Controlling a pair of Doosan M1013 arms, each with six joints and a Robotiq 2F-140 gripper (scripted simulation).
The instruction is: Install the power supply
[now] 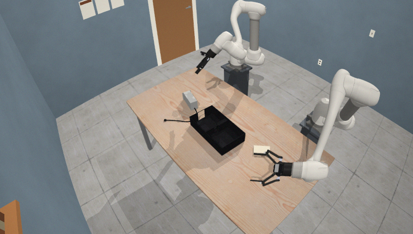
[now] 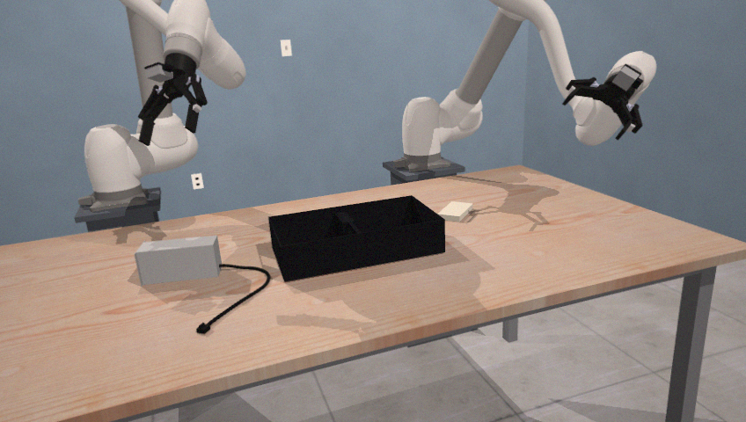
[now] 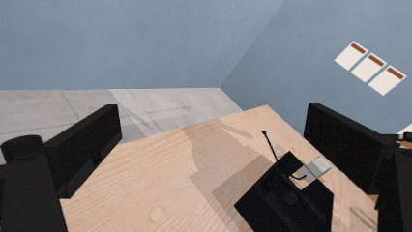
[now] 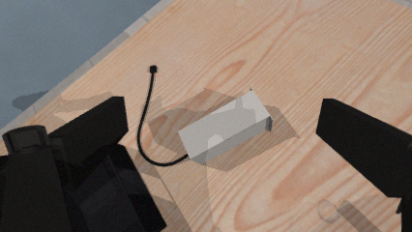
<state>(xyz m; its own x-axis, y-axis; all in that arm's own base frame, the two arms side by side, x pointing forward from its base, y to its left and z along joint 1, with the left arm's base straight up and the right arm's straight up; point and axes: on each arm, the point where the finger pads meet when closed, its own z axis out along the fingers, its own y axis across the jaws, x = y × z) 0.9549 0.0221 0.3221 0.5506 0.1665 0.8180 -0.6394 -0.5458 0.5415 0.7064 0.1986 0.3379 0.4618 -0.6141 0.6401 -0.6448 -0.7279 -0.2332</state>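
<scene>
The grey power supply stands on the table outside the case, cable end towards the case, end plate at its far end. Its black cable curves over the table to the plug. The black case lies flat; its slotted rear panel faces the supply. The inner wall's opening is too dark to make out. My left gripper is open and empty, above the table beyond the case's other end. My right gripper is open and empty, high above the supply's side.
A cream block lies on the table beyond the case's end opposite the supply, apart from the case. In the top view a left finger overlaps its edge. The plug lies towards the table's long edge away from the arm bases.
</scene>
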